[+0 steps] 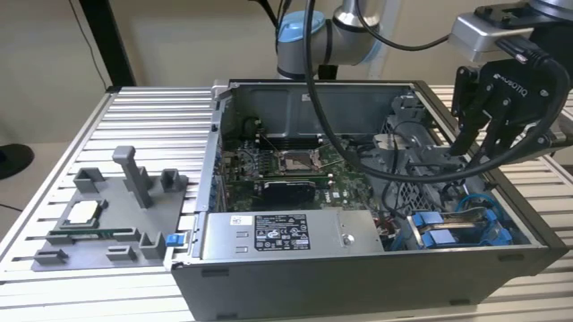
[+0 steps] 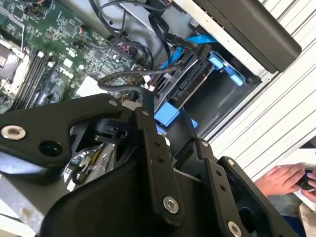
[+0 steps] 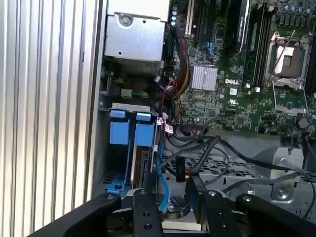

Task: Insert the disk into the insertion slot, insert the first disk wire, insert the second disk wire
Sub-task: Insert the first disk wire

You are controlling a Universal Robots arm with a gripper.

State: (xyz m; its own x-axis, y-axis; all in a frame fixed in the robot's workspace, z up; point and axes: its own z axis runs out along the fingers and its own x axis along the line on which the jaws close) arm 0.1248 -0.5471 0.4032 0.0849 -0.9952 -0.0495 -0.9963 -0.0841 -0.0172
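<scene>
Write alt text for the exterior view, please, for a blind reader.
A gripper hangs over an open computer case, near blue drive frames at the exterior view's right. A grey parts tray lies beside the case.

Above the open computer case (image 1: 376, 282) the room over the motherboard (image 1: 286, 168) is lying free. The gripper (image 1: 492, 144), jaws standing apart, is hanging over the drive corner at the exterior view's right. There a thick black arm cable (image 1: 394, 176) is sagging across the case. In the first wrist view, thin black wires (image 3: 212, 148) and a blue wire (image 3: 160, 185) are looping beside the insertion slot (image 3: 121, 133), crowding the way down. The power-supply box (image 1: 286, 231) is closing off one end of the slot. A person's hand (image 2: 282, 180) is lying by the slatted table's (image 1: 143, 121) edge, apart from the case. A grey fixture tray (image 1: 98, 221) is occupying the table at the exterior view's left.
</scene>
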